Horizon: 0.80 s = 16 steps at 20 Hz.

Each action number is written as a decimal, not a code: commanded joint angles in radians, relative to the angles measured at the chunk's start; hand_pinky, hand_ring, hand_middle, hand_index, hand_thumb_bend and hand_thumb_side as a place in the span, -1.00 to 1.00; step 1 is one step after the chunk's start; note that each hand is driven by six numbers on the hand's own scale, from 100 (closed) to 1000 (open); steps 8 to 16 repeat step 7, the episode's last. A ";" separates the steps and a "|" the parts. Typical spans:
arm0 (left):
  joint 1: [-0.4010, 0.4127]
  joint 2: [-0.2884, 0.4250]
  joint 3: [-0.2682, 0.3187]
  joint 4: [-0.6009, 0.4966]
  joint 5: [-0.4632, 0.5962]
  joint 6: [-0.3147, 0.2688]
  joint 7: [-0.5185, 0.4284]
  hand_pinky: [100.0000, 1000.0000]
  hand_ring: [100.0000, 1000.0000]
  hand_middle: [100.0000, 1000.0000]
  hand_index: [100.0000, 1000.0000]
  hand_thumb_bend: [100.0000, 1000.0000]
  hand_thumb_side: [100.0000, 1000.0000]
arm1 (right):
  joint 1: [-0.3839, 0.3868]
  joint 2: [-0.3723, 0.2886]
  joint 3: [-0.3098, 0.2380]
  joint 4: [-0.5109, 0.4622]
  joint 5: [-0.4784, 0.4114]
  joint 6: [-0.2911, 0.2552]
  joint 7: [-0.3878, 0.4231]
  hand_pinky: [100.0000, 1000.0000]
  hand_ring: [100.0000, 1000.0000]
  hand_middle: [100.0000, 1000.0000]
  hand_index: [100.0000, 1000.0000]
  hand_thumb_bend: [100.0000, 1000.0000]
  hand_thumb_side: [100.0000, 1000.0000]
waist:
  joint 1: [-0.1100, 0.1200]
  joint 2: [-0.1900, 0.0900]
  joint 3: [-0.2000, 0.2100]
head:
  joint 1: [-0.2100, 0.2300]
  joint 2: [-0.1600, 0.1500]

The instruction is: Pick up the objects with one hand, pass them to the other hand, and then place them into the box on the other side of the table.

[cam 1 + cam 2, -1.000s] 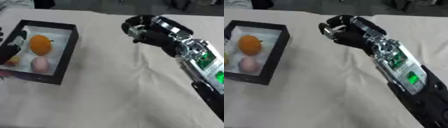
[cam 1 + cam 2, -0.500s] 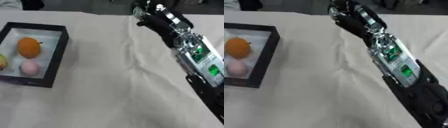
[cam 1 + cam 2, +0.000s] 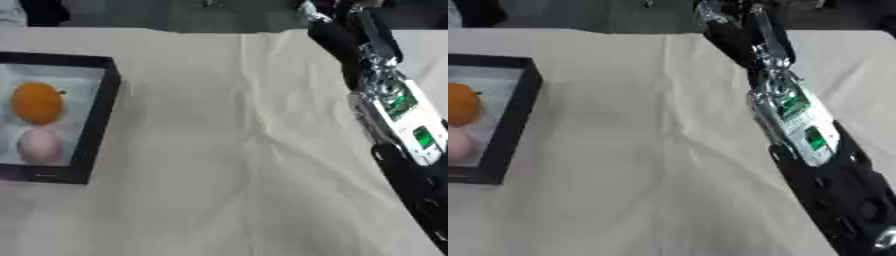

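The cloth-covered surface [image 3: 227,150] lies bare between the right arm [image 3: 798,125] and the black box [image 3: 96,110]. The right hand [image 3: 728,15] reaches toward the far edge — clenched or released, I cannot tell. An orange fruit [image 3: 38,102] and a pink object [image 3: 39,145] already sit boxed — any remaining items are unseen.

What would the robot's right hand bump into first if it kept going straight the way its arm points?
Probably nothing on the table. The right arm points up past the table's far edge, where the hand leaves the picture. Only dark, blurry space shows beyond, so I can't tell.
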 commanded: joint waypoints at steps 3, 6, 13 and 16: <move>0.001 -0.001 0.021 -0.010 0.007 -0.010 0.016 0.35 0.54 0.55 0.58 -0.25 0.14 | 0.014 -0.001 -0.052 0.045 0.016 -0.050 -0.039 0.58 0.87 0.65 0.61 -0.63 -0.26 | 0.022 -0.018 -0.002 | -0.008 -0.015; 0.013 -0.012 0.025 -0.008 -0.008 -0.004 0.003 0.35 0.53 0.54 0.59 -0.21 0.09 | 0.034 0.001 -0.077 0.081 0.031 -0.047 0.003 0.57 0.85 0.62 0.60 -0.61 -0.25 | 0.026 -0.019 -0.003 | -0.006 -0.010; 0.015 -0.015 0.028 -0.008 -0.011 -0.003 0.000 0.35 0.53 0.54 0.59 -0.21 0.09 | 0.039 0.003 -0.086 0.091 0.036 -0.049 0.012 0.58 0.86 0.62 0.59 -0.61 -0.25 | 0.027 -0.019 -0.004 | -0.006 -0.009; 0.015 -0.015 0.028 -0.008 -0.011 -0.003 0.000 0.35 0.53 0.54 0.59 -0.21 0.09 | 0.039 0.003 -0.086 0.091 0.036 -0.049 0.012 0.58 0.86 0.62 0.59 -0.61 -0.25 | 0.027 -0.019 -0.004 | -0.006 -0.009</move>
